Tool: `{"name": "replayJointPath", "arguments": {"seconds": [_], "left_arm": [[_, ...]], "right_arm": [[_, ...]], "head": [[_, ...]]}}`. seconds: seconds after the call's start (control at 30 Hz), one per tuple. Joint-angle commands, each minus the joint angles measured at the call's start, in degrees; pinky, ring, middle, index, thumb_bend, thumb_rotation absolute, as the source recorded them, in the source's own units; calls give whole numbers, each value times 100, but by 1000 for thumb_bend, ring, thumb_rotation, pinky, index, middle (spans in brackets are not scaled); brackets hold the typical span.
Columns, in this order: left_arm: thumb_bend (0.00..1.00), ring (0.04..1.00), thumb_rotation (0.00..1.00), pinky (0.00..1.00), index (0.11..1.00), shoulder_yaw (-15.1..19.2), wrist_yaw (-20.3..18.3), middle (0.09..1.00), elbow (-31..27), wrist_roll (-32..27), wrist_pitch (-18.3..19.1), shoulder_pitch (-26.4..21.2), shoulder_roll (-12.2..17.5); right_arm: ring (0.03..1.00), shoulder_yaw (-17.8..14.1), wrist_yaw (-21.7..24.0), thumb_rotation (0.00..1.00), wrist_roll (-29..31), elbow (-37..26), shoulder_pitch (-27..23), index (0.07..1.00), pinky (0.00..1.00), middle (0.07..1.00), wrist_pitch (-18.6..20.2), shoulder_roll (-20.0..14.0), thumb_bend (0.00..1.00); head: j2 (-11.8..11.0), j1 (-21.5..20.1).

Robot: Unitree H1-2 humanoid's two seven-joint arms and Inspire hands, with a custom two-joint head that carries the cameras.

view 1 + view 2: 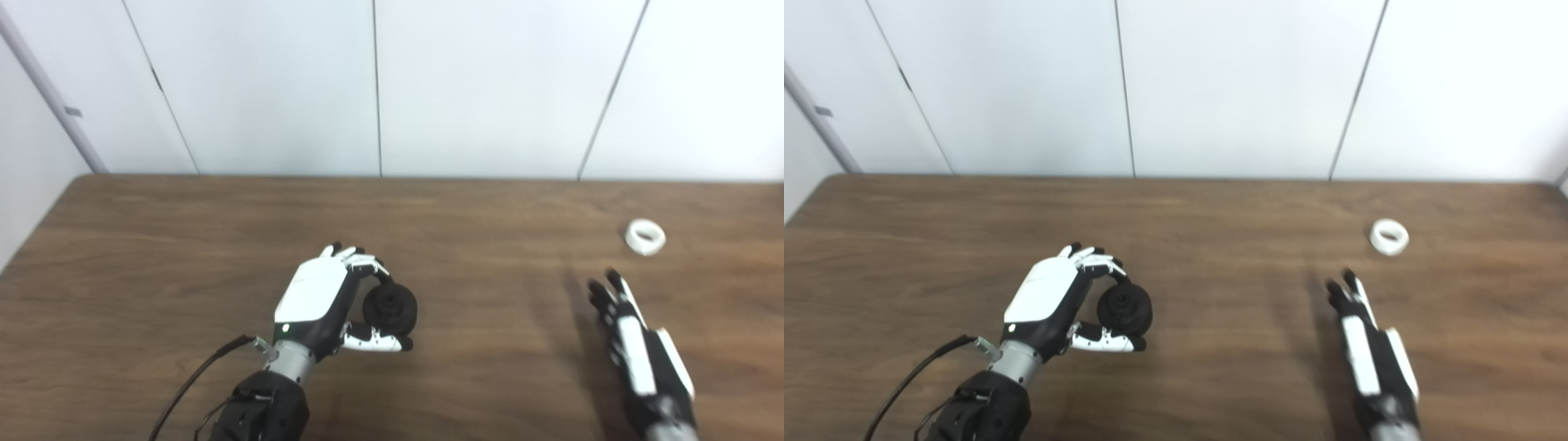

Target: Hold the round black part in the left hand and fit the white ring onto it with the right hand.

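Spanning the view, brown wooden table (184, 245) meets white wall panels (275, 86).

Left hand (318, 300) has its fingers (361, 262) curled around a black object; right hand (637, 343) lies flat, outstretched, holding nothing

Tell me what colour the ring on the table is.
White: the ring shows best in the left eye view.
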Motion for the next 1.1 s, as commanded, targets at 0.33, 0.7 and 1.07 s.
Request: {"name": "replayJointPath", "arguments": {"seconds": [0.33, 0.7, 1.07], "left_arm": [[525, 895, 58, 1000, 483, -283, 272, 781, 650, 236, -431, 9, -359], [525, 908, 57, 1000, 484, -366, 925, 782, 1466, 234, -806, 104, -581], [525, 887, 56, 1000, 484, -437, 1636, 778, 1917, 186, -1030, 309, -795]], "right_arm": [[943, 79, -115, 1000, -9, -454, -211, 1000, 1000, 943, 325, 273, 598], [946, 24, -128, 1000, 44, -544, -205, 998, 1000, 940, 433, 268, 590], [958, -149, 14, 1000, 205, -470, -159, 1000, 1000, 944, 284, 99, 622]], "head": [[187, -123], [233, 3], [186, 212]]}}
